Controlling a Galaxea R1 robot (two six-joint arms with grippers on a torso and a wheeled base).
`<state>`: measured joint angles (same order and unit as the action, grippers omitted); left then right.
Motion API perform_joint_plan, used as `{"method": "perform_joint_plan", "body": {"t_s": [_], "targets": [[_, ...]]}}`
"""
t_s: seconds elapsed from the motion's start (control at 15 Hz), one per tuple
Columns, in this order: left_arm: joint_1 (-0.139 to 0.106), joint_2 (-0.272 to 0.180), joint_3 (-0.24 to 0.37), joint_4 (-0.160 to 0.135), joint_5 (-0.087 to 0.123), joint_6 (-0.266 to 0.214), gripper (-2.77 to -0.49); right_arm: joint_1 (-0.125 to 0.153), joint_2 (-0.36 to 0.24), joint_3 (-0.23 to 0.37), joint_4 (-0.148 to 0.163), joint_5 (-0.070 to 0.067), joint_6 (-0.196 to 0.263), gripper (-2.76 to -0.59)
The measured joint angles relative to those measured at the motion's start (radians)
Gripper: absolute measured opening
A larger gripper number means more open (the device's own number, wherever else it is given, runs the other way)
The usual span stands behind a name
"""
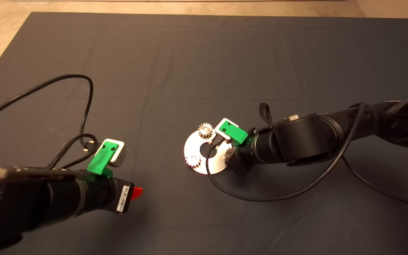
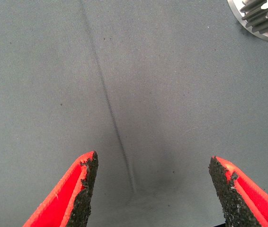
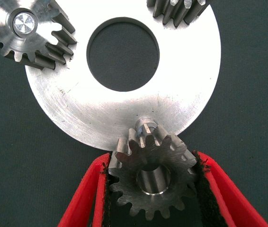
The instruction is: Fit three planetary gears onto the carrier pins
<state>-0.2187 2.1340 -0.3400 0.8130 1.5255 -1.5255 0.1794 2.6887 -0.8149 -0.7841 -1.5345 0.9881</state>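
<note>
My right gripper (image 3: 153,189) clamps a small silver-grey toothed gear (image 3: 152,177) beside the free short silver pin (image 3: 146,124); my left gripper (image 2: 153,189) is part open.

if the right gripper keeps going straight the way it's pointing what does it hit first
The right gripper, shut on a small silver toothed gear, points at the flat round silver disc. The short bare metal pin at the disc's near rim comes first, probably meeting the gear; depth is unclear.

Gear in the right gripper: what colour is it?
Silver-grey bare metal with a dark centre hole; the gear shows best in the right wrist view, clamped in the right gripper.
</note>
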Motion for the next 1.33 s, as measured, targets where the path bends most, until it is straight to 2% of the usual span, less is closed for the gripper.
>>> {"method": "perform_joint_plan", "body": {"t_s": [1.2, 1.33], "targets": [[0.0, 0.002, 0.0, 0.0, 0.0, 0.0, -1.62, 0.001, 0.01, -0.018, -0.012, 0.003, 0.0, -2.39], [0.0, 0.002, 0.0, 0.0, 0.0, 0.0, -1.62, 0.001, 0.018, -0.023, -0.014, 0.0, 0.0, -2.39]]}}
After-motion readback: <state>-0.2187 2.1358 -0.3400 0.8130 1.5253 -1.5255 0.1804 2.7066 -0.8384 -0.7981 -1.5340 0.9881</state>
